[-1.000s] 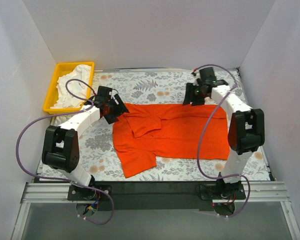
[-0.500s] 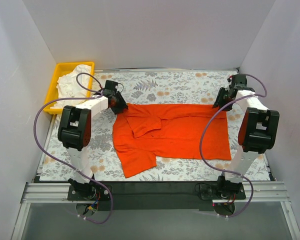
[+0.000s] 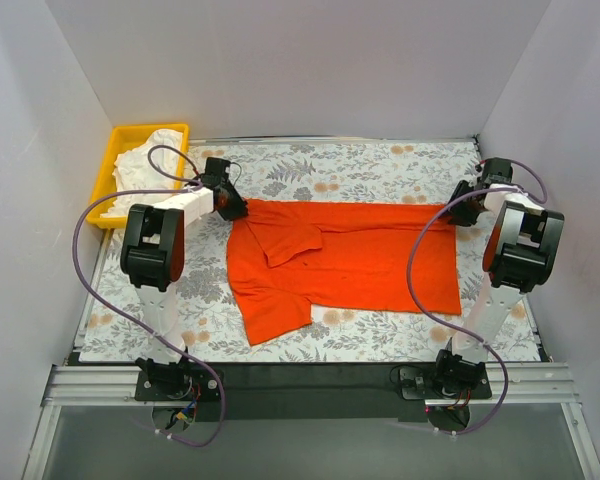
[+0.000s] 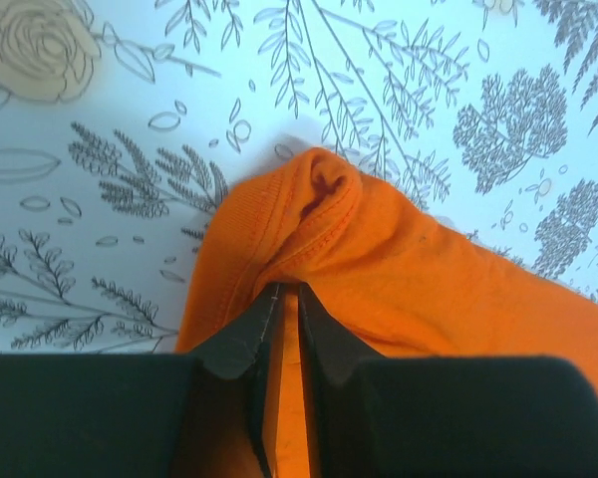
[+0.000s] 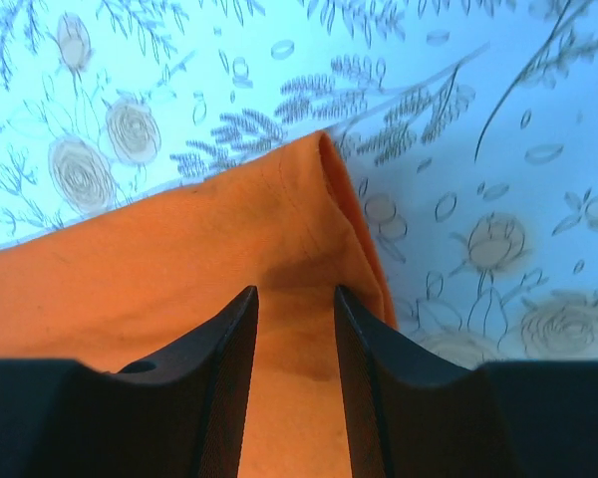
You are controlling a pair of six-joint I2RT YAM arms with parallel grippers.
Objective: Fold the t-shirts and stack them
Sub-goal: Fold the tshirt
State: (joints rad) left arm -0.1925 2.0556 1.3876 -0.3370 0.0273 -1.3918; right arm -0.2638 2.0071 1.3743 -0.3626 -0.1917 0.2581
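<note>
The orange t-shirt (image 3: 350, 255) lies flat on the floral table (image 3: 380, 170), its long axis left to right and one far corner under each arm. The left gripper (image 3: 229, 206) reaches low and pinches a raised fold. The right gripper (image 3: 464, 212) straddles its corner with jaws apart. The white t-shirt (image 3: 145, 165) fills the yellow tray (image 3: 108, 180).

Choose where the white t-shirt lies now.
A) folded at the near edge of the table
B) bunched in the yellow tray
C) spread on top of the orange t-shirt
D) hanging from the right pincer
B: the white t-shirt lies bunched in the yellow tray at the far left corner, apart from the spread orange t-shirt.
</note>
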